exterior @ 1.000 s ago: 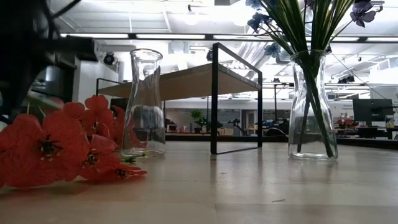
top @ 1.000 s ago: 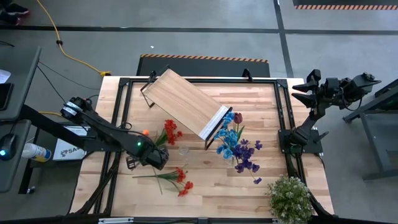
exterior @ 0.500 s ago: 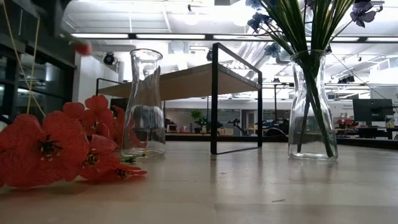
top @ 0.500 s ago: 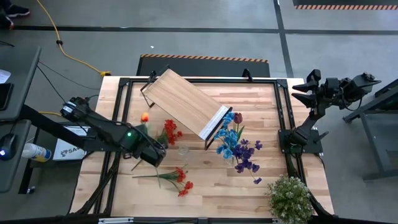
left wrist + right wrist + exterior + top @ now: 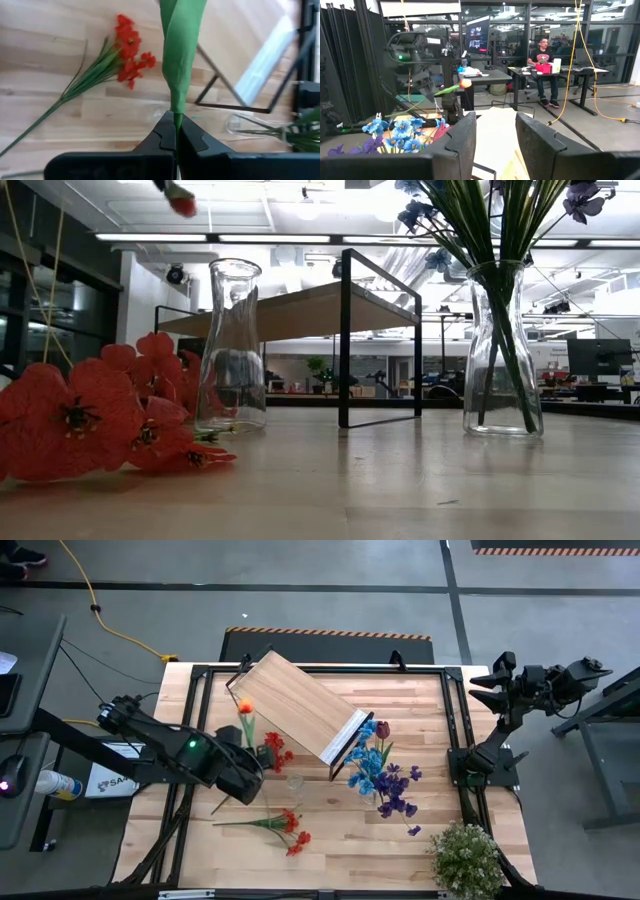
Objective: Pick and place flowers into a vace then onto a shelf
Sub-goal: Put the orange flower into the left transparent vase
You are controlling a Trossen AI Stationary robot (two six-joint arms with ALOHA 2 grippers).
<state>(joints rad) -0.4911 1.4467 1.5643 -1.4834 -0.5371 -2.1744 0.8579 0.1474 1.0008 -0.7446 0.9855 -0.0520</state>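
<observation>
Our left end effector [image 5: 176, 131] pinches the orange flower [image 5: 244, 710] midway along its stem, raised near the empty vase [image 5: 294, 781], presumably for insertion; our right end effector [image 5: 495, 131], part-open and empty, waits off the worktop.

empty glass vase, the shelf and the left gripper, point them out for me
empty glass vase [image 5: 231, 350], low view, on its clear body.
shelf [image 5: 296, 705], high view, on the bare wooden board.
left gripper [image 5: 175, 131], left wrist view, between the fingertips pinching the green stem.
</observation>
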